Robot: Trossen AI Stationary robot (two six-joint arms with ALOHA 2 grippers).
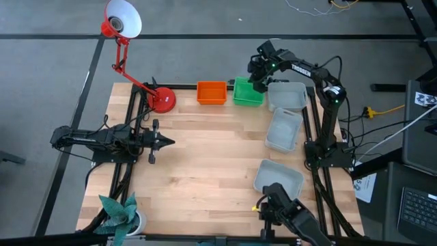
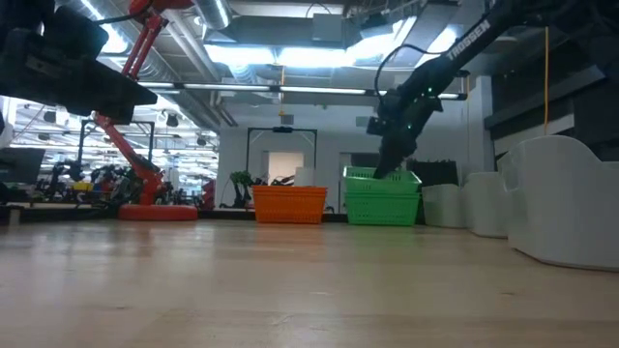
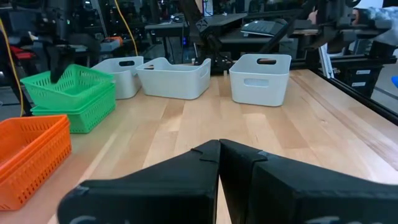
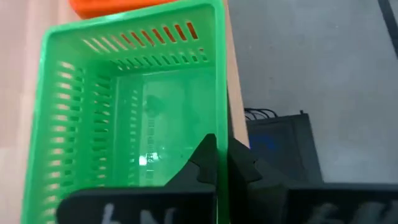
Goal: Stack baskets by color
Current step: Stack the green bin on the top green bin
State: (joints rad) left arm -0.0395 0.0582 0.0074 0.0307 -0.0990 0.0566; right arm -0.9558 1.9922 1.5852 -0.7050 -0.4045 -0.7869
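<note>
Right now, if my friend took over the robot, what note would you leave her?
Right gripper: fingers shut on the rim of the top green basket at the table's far edge, sitting tilted on the green stack.
Left gripper: fingers shut, empty, waiting over the left side of the table.
Orange stack sits beside the green.
Three white baskets lie separate along the right side.
Still to do: let go of the green, then stack the whites.

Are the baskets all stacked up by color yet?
Not yet. The orange baskets look stacked. The right gripper pinches the rim of the top green basket, sitting tilted on the green stack. The three white baskets lie apart. The left gripper waits, shut.
</note>
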